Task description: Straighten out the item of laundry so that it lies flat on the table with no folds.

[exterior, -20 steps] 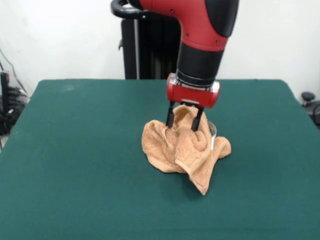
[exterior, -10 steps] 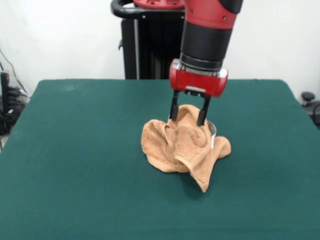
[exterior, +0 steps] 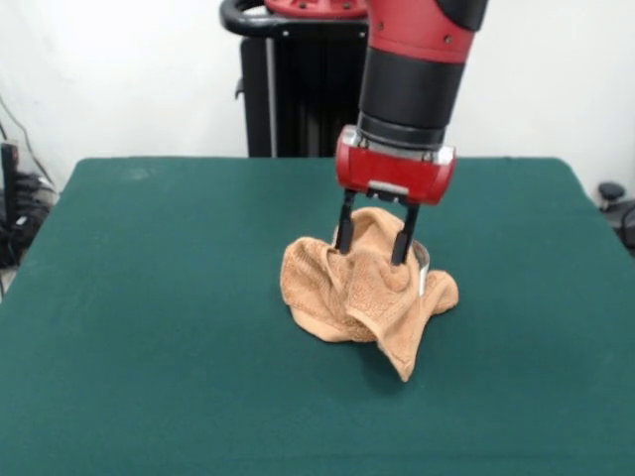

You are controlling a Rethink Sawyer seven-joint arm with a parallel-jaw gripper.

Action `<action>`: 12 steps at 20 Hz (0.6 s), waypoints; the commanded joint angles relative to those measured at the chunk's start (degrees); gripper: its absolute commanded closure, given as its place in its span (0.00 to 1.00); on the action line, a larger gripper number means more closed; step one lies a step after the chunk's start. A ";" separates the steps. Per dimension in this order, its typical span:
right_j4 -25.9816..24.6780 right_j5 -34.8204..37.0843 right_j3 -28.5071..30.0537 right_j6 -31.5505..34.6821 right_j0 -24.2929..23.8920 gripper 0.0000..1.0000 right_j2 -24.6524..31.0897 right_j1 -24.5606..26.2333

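overhead, spread fingers (exterior: 374, 251) astride the crumpled towel (exterior: 363, 293), gripping nothing, on a dark green table (exterior: 149, 297) before a white wall (exterior: 119, 69)

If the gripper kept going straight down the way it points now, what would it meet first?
The crumpled towel. The gripper points straight down with its open fingers astride the towel's raised top fold, so that fold comes first, then the silver cup beneath. Depth from this one view is uncertain.

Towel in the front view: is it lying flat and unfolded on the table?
No, the towel sits bunched in a crumpled heap under the gripper.
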 commanded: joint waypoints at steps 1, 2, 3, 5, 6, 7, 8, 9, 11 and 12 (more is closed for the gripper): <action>3.96 -5.94 -2.17 16.37 0.94 0.00 4.79 9.09; 4.32 -6.38 -2.42 16.46 1.07 0.00 4.69 9.79; 4.58 -6.75 -2.61 16.31 0.91 0.00 4.96 10.36; 5.08 -8.17 -2.42 16.39 0.86 0.00 5.47 11.14; 5.24 -9.06 -2.33 16.38 0.75 0.00 5.92 11.56; 5.48 -9.45 -2.31 16.34 0.78 0.00 6.04 11.83; 5.69 -9.50 -2.20 16.21 0.67 0.00 6.27 11.90; 5.91 -9.54 -2.09 16.09 0.55 0.00 6.50 11.96; 6.27 -10.28 -1.43 16.18 0.44 0.00 7.07 12.02; 6.47 -10.48 -1.20 16.20 0.52 0.00 7.14 11.97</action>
